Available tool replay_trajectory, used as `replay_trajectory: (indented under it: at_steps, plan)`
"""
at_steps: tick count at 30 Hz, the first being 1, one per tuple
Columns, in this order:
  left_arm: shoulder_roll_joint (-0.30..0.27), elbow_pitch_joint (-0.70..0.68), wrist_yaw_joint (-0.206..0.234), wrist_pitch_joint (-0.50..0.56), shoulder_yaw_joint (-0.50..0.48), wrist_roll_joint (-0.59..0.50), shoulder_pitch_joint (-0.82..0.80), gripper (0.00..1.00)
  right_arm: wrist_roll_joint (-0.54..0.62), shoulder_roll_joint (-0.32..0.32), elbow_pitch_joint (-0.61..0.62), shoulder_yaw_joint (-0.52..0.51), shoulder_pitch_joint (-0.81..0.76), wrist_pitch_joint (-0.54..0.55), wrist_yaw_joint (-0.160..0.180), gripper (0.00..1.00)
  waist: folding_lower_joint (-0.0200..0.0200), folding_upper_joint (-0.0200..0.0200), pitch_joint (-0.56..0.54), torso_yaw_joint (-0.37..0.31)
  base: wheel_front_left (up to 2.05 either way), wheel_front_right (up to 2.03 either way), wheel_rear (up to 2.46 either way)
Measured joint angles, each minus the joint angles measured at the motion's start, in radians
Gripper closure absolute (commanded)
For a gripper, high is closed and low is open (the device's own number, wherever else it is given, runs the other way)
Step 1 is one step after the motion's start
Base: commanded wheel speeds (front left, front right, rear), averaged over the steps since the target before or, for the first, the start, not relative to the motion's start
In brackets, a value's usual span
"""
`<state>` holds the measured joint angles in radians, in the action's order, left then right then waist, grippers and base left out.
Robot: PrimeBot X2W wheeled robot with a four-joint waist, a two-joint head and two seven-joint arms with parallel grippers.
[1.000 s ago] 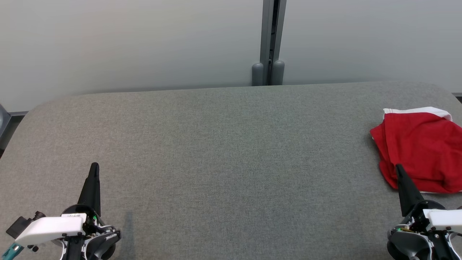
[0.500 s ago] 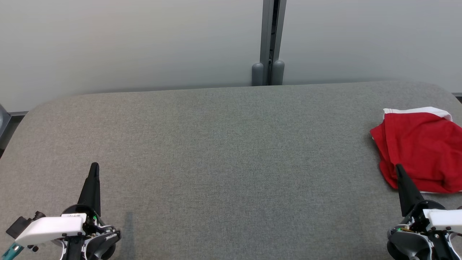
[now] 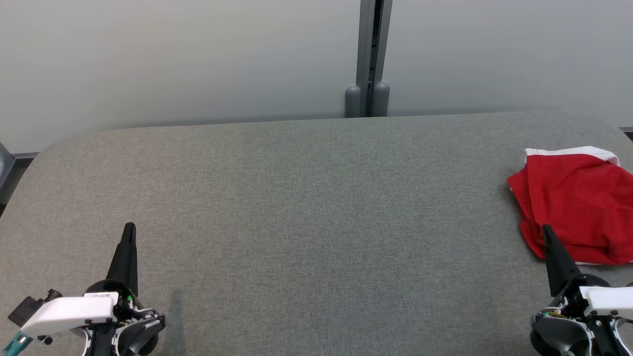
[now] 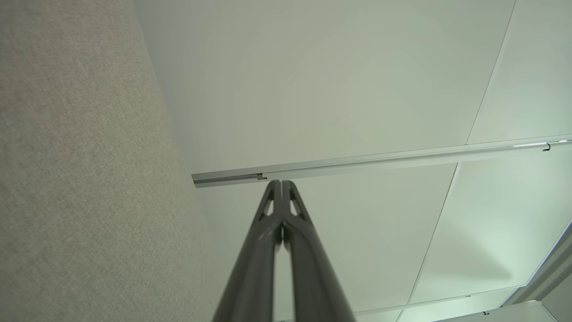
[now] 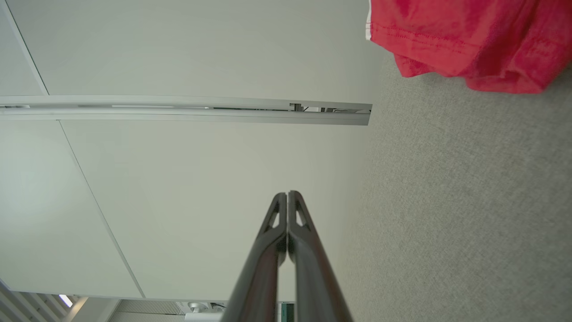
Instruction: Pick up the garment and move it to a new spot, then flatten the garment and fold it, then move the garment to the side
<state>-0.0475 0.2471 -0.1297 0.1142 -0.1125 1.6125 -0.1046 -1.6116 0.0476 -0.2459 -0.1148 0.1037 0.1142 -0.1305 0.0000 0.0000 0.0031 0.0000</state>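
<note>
garment (image 3: 576, 198) lies bunched at the bench's (image 3: 296, 207) right edge. left gripper (image 3: 129, 227) and right gripper (image 3: 546, 230) are closed and empty; the right should open wide and pinch a thick fold.

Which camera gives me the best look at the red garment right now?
The head view: the red garment lies bunched at the right end of the table, nearly whole, white trim visible. The right wrist view catches its stitched hem at the top edge. The left wrist view faces the wall.
</note>
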Motion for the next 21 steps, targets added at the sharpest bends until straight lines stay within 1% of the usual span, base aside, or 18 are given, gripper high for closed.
replay_trajectory:
  at_steps: [21]
  plan:
    - [0.0,0.0,0.0,0.0,0.0,0.0,0.0,1.0,0.0,0.0,0.0,0.0,0.0,0.0,0.0,1.0,0.0,0.0,0.0,0.0,0.0,0.0,0.0]
